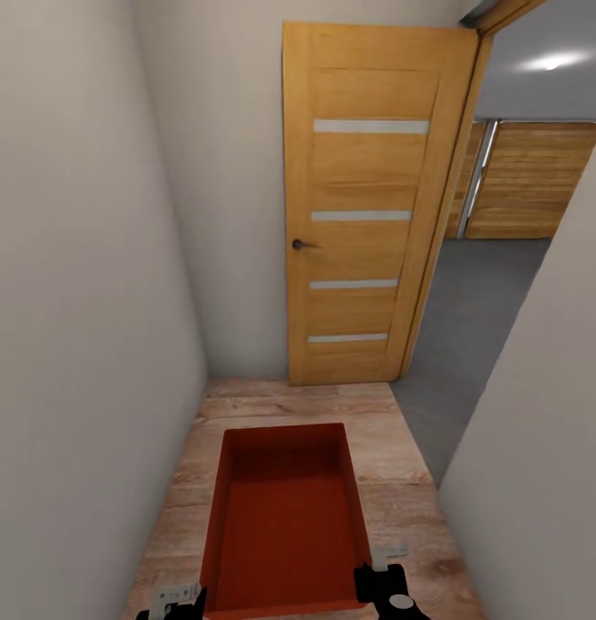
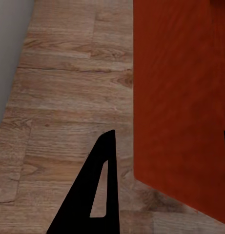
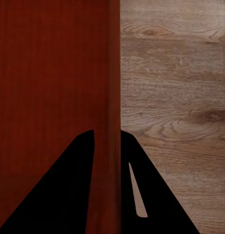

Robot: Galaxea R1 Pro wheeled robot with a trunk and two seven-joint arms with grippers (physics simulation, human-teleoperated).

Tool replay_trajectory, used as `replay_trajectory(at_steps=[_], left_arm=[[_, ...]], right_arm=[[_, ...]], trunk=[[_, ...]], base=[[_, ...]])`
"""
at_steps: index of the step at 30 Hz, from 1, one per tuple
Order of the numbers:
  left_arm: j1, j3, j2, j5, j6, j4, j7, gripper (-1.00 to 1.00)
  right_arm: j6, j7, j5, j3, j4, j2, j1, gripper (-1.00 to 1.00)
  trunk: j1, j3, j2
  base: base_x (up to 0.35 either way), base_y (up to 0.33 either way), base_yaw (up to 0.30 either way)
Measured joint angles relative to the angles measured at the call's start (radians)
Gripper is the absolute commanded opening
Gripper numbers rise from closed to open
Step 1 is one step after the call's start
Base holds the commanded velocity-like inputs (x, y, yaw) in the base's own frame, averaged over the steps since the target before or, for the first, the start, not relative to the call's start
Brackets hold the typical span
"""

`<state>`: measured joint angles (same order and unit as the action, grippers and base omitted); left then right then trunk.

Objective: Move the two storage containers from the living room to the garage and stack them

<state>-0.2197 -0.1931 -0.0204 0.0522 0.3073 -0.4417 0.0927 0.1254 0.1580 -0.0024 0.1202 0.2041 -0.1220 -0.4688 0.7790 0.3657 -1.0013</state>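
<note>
One red-orange open-top storage container sits low in front of me over the light wood planks of a narrow hallway. It is empty inside. My right gripper is at its near right corner. In the right wrist view the gripper is shut on the container's thin wall. My left gripper is at the near left corner. In the left wrist view the gripper has its fingers wide apart, and the outer finger stands a little off the container's side. The garage floor shows dark grey through the doorway ahead right.
An orange wooden door with frosted strips stands open against the far wall. White walls close in on both sides, the right one ending at the doorway. A wood plank garage door shows beyond.
</note>
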Motion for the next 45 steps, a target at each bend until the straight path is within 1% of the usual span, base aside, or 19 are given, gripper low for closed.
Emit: replay_trajectory(at_steps=[26,31,45], left_arm=[[0.0,0.001,0.0,0.0,0.0,0.0,0.0,-1.0],[0.0,0.0,0.0,0.0,0.0,0.0,0.0,-1.0],[0.0,0.001,-0.001,0.0,0.0,0.0,0.0,-1.0]], right_arm=[[0.0,0.0,0.001,-0.001,0.0,0.0,0.0,-1.0],[0.0,0.0,0.002,-0.002,0.0,0.0,0.0,-1.0],[0.0,0.0,0.002,-0.002,0.0,0.0,0.0,-1.0]], trunk=[[0.0,0.0,0.0],[0.001,0.0,0.0],[0.001,0.0,0.0]], base=[[0.34,0.0,0.0],[0.099,0.0,0.0],[0.006,0.0,0.0]])
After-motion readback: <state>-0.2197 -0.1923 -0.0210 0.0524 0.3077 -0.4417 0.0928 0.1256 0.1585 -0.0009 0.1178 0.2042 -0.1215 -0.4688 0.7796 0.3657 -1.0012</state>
